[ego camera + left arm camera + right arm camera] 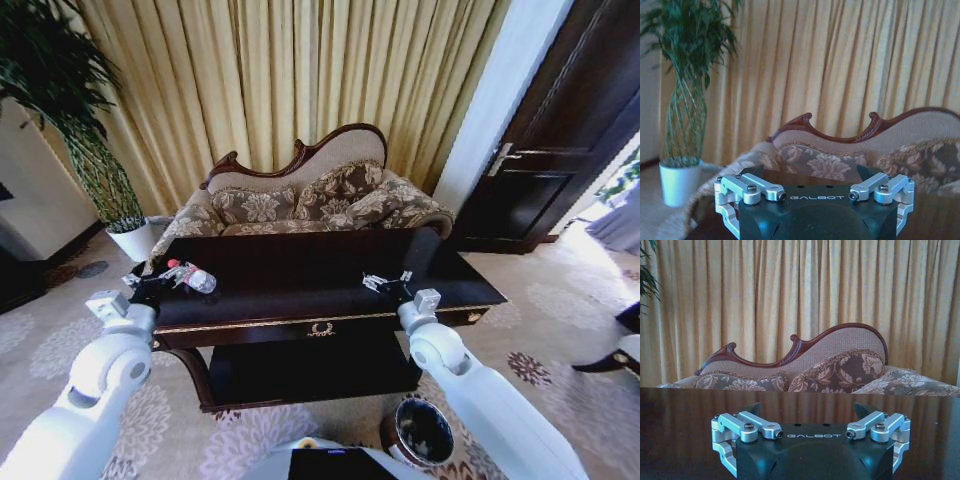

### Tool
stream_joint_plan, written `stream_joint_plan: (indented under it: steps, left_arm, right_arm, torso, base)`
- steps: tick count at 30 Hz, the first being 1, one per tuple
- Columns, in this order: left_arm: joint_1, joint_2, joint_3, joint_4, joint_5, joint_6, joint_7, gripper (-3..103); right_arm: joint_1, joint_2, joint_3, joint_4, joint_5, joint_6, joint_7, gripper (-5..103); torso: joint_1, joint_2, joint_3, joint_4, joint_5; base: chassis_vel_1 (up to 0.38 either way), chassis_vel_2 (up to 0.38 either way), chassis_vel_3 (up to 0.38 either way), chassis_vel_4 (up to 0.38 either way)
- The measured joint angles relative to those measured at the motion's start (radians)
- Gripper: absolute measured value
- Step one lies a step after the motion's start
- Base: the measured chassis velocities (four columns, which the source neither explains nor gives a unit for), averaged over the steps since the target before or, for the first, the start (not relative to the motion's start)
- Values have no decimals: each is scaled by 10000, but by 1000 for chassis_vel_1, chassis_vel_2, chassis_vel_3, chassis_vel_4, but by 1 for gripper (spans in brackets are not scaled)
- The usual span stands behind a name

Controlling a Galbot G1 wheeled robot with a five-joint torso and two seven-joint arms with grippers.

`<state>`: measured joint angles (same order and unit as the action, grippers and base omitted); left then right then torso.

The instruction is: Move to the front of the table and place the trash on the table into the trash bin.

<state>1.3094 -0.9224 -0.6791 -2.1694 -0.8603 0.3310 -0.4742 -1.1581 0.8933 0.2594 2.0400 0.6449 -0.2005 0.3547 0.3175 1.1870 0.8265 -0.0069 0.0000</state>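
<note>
The dark glossy table (pixel 290 272) with gold trim stands right in front of me. On its left part lies the trash, a clear plastic bottle (pixel 190 276) with a red cap and label. My left gripper (pixel 148 287) hovers over the table's left end, just short of the bottle, and its fingers are open (pixel 809 172). Over the right front part of the table, my right gripper (pixel 386 285) is also open with nothing between its fingers (pixel 808 410). The round dark trash bin (pixel 420 432) stands on the carpet at the table's front right, below my right arm.
A carved sofa (pixel 310 195) with floral cushions stands behind the table, in front of gold curtains. A white plant pot (pixel 133 238) sits at the back left and a dark door (pixel 570 120) at the right. The table has a lower shelf (pixel 310 370).
</note>
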Motion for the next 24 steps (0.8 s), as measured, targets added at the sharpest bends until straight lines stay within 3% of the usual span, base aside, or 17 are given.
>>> stream_joint_plan:
  steps: [1, 5, 9, 11, 12, 14, 17, 19, 22, 24]
  left_arm:
    - [0, 0, 0, 0, 0, 0, 0, 100]
    - [-717, -74, 398, -54, -1391, 446, -1513, 100]
    - [-952, -70, 430, -180, -2131, 819, -2172, 100]
    - [-1101, -9, 411, -337, -3087, 1230, -2876, 100]
    - [-1101, -9, 411, -337, -3087, 1230, -2876, 100]
    - [-1242, 143, 372, -355, -3785, 1794, -3498, 100]
    - [-1389, 264, 392, -239, -3963, 2051, -3872, 100]
    - [-1753, 569, 447, -8, -4312, 2531, -4554, 100]
    - [-2107, 929, 500, 222, -4584, 2952, -5076, 100]
    - [-2267, 1107, 540, 335, -4637, 3064, -5184, 100]
  right_arm:
    - [0, 0, 0, 0, 0, 0, 0, 100]
    - [-7, -38, -41, -41, -2, 24, 0, 100]
    - [14, -45, -112, -106, -17, 35, -1, 100]
    - [82, -35, -214, -182, -47, 58, 1, 100]
    - [82, -35, -214, -182, -47, 58, 1, 100]
    - [153, -6, -343, -252, -82, 76, 25, 100]
    - [193, 16, -420, -289, -109, 88, 37, 100]
    - [245, 52, -535, -347, -144, 112, 72, 100]
    - [264, 89, -607, -428, -200, 164, 76, 100]
    - [272, 110, -634, -473, -230, 198, 75, 100]
  torso:
    - [0, 0, 0, 0, 0]
    - [1, 0, 0, -1, 3]
    - [0, 0, 0, -1, 3]
    - [0, 0, 0, 1, 2]
    - [0, 0, 0, 1, 2]
    - [0, 0, 0, 1, 3]
    - [0, 0, 0, 2, 2]
    - [0, 0, 1, 0, 1]
    - [0, 0, 1, 0, 1]
    - [0, 0, 1, 1, 0]
  base:
    - [0, 0, 0, 0]
    - [0, 0, 0, 0]
    - [0, 0, 0, 0]
    - [0, 0, 0, 0]
    - [0, 0, 0, 0]
    - [0, 0, 0, 0]
    - [0, 0, 0, 0]
    - [0, 0, 0, 0]
    - [0, 0, 0, 0]
    - [0, 0, 0, 0]
